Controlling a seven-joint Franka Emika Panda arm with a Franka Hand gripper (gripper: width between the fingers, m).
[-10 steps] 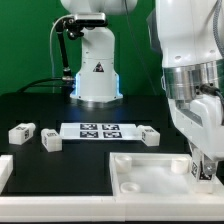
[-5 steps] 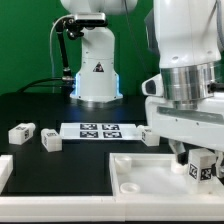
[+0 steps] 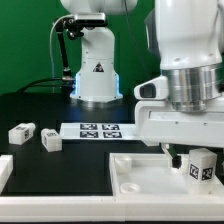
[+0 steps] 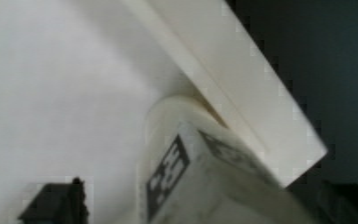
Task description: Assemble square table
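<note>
White slab, one leg upright, two legs loose

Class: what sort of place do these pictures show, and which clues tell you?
Probably a robotics lab bench: a robot base on a black table, a marker board of printed tags, and loose tagged white legs.

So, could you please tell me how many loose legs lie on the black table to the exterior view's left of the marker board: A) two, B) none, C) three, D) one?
A: the outer leg and the inner leg both lie on the black table, on the exterior view's left of the marker board.
</note>
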